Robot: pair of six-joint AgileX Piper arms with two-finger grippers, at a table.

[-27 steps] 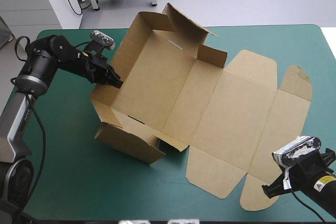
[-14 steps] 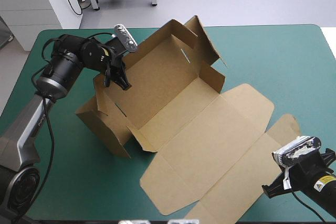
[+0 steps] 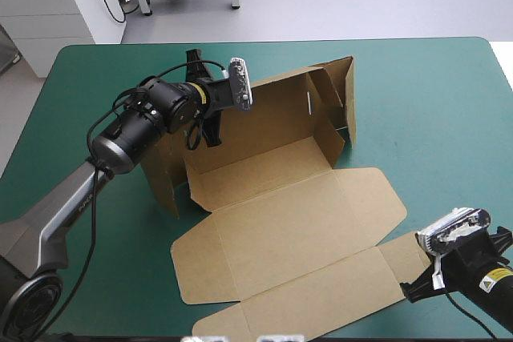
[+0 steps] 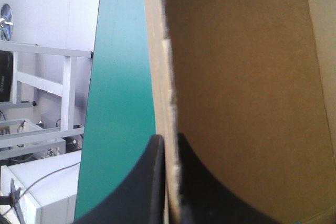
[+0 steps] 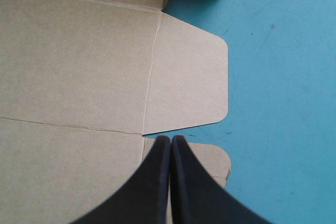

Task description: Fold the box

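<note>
We see the box (image 3: 280,230) as a brown cut sheet, partly set up. The tray part, w/ walls raised, sits left of centre toward the table's far side. The lid panels & flaps lie flat on the teal-green cover (image 3: 449,118) and run down to the near edge. An end wall at the tray's right stands upright, and a slot shows in the back wall.

Vs. the earlier frames the whole box has swung round: the flat lid pointed toward the right edge, now it points to the near edge. The left arm has travelled w/ it, from near the left edge in toward the middle. The right arm hasn't moved.

The left gripper (image 3: 210,132) reaches in at the tray's far-left part, wrist rolled over. Its wrist view shows its black fingers clamped (image 4: 167,139) on the edge of a raised wall of the box (image 4: 241,93). The right gripper (image 3: 410,292) sits low at the near right corner, fingers pressed together in a point (image 5: 171,139), tips by a rounded lid flap of the box (image 5: 73,61).
</note>
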